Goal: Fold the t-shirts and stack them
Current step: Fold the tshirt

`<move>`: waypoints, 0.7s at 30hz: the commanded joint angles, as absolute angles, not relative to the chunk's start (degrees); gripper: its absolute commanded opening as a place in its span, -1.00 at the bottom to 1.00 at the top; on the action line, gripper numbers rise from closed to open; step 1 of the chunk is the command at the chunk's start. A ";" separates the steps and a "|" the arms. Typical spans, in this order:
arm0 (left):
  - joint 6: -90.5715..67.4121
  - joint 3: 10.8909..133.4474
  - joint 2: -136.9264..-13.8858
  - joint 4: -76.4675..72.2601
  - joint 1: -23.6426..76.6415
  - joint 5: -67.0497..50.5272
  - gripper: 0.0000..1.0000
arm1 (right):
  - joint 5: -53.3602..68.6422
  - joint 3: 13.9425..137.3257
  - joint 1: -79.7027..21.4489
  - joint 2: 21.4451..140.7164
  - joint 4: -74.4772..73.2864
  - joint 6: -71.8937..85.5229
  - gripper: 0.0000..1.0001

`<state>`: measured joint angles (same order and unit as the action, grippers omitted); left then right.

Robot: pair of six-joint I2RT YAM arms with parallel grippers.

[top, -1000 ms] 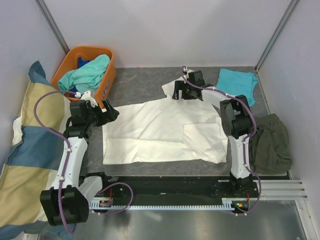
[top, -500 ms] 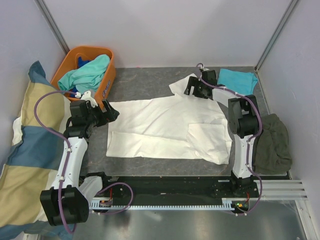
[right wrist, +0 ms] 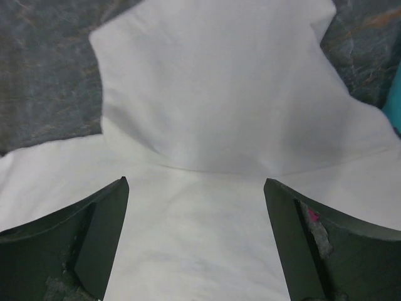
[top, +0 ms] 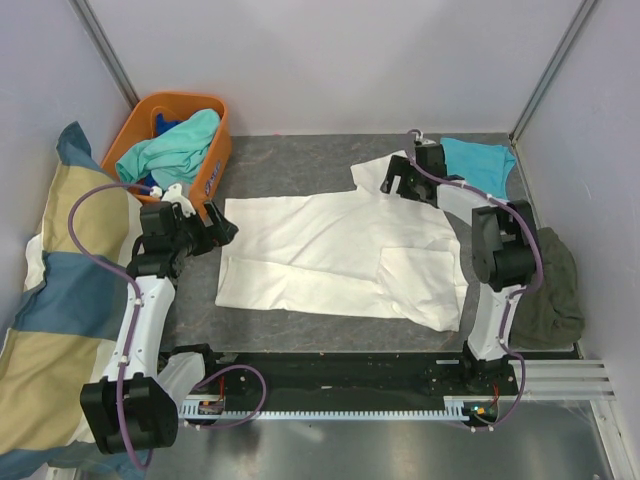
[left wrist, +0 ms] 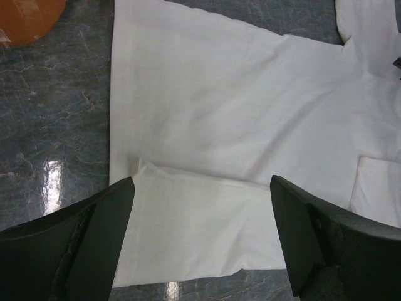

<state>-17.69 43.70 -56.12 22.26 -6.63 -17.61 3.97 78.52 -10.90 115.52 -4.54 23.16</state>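
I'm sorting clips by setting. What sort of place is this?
Probably a robot lab cell, not a home: two arms bolted to a rail at the table edge, plain panel walls, and t-shirts staged in an orange basket.

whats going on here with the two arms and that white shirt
A fold is under way on the cream-white t-shirt, which lies spread on the grey table with its near edge partly folded over. The left gripper is open at the shirt's left end and the right gripper is open over its far sleeve; neither holds any cloth. A turquoise t-shirt lies at the far right corner, and more tees sit in the orange basket.
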 commanded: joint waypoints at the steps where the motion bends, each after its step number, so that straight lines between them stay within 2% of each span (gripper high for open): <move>1: -15.56 44.29 -53.27 24.69 -5.81 -16.35 0.89 | 4.74 79.28 -12.30 105.39 -3.33 19.96 0.96; 3: -15.91 44.82 -52.82 26.36 -4.14 -13.73 0.88 | 6.49 79.80 -14.32 103.63 -5.53 19.25 0.96; 10: -18.80 50.79 -57.55 36.37 19.41 1.75 0.82 | 7.30 81.39 -24.25 104.76 -10.99 15.29 0.96; 14: -23.62 47.82 -55.65 38.15 21.88 2.81 0.78 | 9.66 78.67 -27.32 104.85 -10.20 16.52 0.96; 18: -27.41 45.79 -52.30 36.75 21.80 8.77 0.86 | 10.81 73.76 -30.31 102.49 -10.37 15.74 0.96; 21: -27.08 46.58 -55.70 32.79 20.05 9.32 0.93 | 7.66 68.93 -35.14 98.71 -10.37 13.89 0.96</move>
